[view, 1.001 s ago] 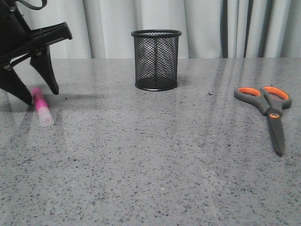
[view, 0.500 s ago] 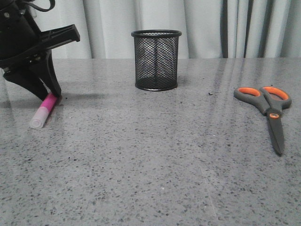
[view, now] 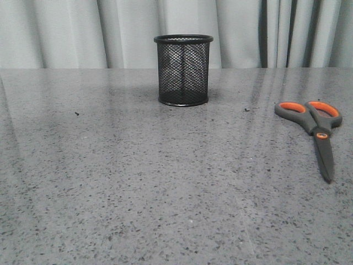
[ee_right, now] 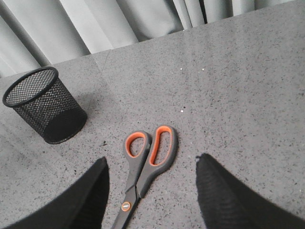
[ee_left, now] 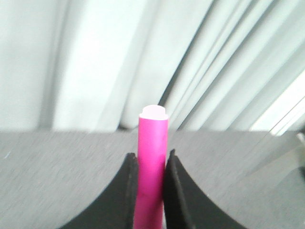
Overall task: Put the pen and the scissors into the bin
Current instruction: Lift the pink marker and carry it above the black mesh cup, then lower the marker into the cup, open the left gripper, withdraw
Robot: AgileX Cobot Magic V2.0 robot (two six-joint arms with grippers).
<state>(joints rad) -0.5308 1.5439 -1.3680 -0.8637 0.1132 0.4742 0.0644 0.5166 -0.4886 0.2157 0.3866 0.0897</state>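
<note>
Neither tool shows in the front view: only the speckled grey counter (view: 138,193) is seen, with the black mesh bin (view: 183,70) standing upright toward the back, a little right of the middle, and the scissors (view: 314,130) lying flat well off to the right of it, handles toward the curtain and blades pointing toward the robot. No pen lies on the counter in this view. From the left wrist view, the left tool (ee_left: 150,162) is closed tight on the pink pen (ee_left: 152,157), its two dark fingers (ee_left: 128,191) pressing the barrel from either side, the pale end sticking out beyond them toward the curtain; the bin is out of this picture, so which way it lies from the pen cannot be read here. From the right wrist view, the right tool (ee_right: 152,191) is spread wide and holds nothing, hovering over the scissors (ee_right: 145,164), whose long axis runs roughly in line with the gap, loops farther out and pivot nearer the fingers; the bin (ee_right: 45,105) stands apart beyond them to one side. Judging by this, the left arm must carry the pen over the rim, while the right arm is plainly the nearer one for the scissors.
</note>
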